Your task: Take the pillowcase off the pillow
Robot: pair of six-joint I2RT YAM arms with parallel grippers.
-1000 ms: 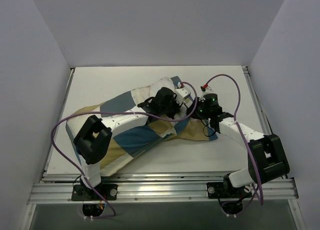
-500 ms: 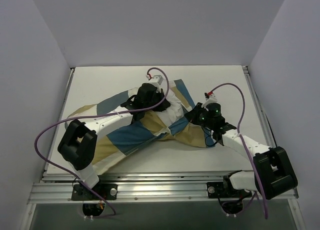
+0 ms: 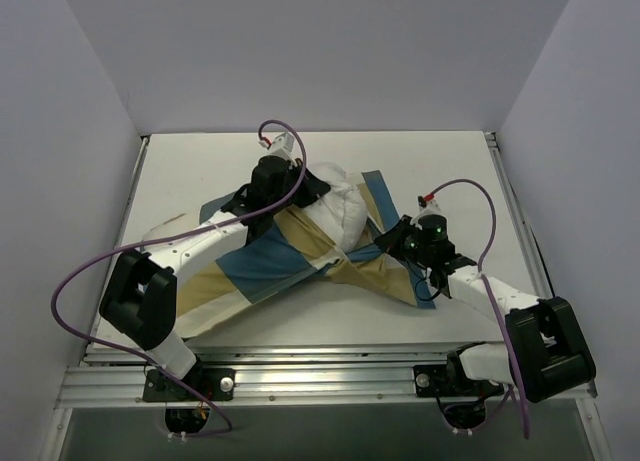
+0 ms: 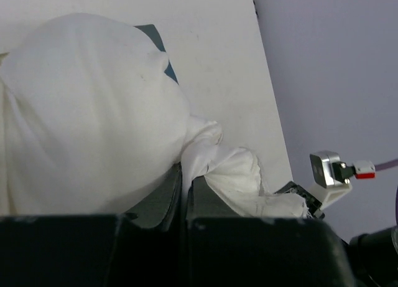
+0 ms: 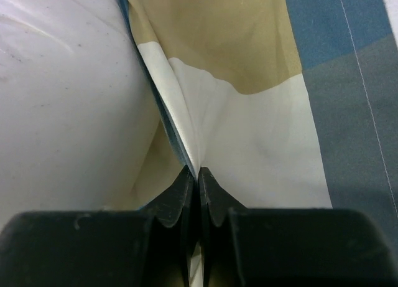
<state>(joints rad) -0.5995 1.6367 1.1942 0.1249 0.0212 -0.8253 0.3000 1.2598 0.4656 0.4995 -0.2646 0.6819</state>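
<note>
Our left pincer (image 4: 185, 175) is clamping a fold of the plump plain white pillow (image 4: 93, 106) while our right pincer (image 5: 193, 175) is pinching the thin blue-tan-cream blocked fabric pillowcase (image 5: 261, 144), seemingly anchoring it.

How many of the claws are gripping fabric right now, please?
2. The left claw, farther back, pinches bunched fabric of the white pillow; the right claw, nearer on the right, pinches a fold of the pillowcase.
</note>
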